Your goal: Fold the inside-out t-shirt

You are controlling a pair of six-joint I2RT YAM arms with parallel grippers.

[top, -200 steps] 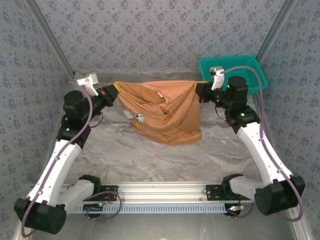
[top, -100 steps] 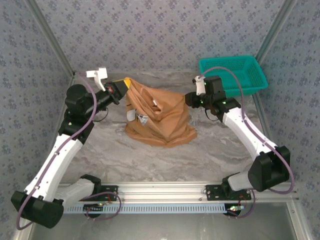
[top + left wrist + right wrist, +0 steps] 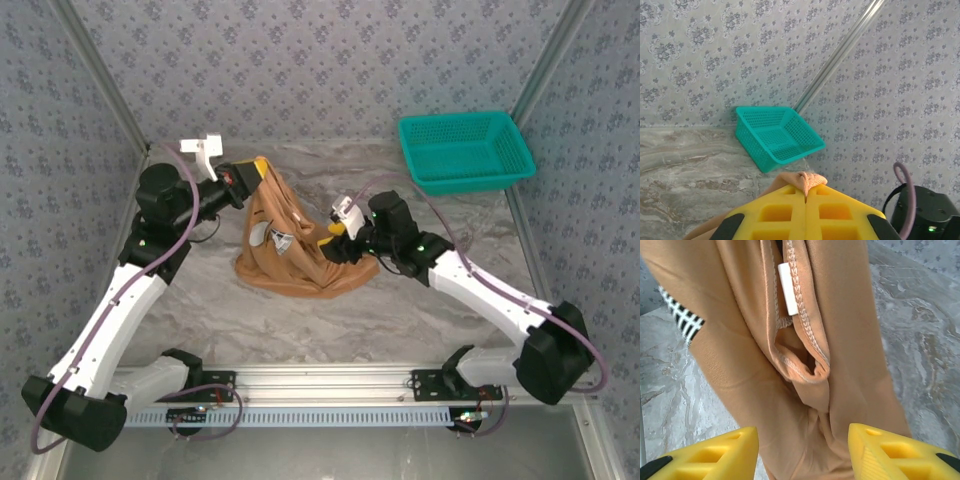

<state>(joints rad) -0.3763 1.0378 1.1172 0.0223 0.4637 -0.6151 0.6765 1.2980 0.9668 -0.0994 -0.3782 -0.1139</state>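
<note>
On the table (image 3: 420,310): let go of inside-out t-shirt (image 3: 300,265) with right pincer (image 3: 802,440), now parted; clamped on a corner with left pincer (image 3: 805,192). Spread lost, probably regrasping.

Top view looking down, left wrist facing shared basket (image 3: 777,137), right wrist close on t-shirt (image 3: 840,315)

The t-shirt (image 3: 790,365) ahead of the right gripper (image 3: 802,432) is orange-tan, with a white label (image 3: 787,289) and a black-and-white grid patch (image 3: 682,317). Its fingers (image 3: 710,455) are yellow. The table (image 3: 920,340) is grey marbled; the basket (image 3: 752,142) beyond the left gripper (image 3: 805,192) is teal mesh against grey floral-patterned walls (image 3: 715,50).
</note>
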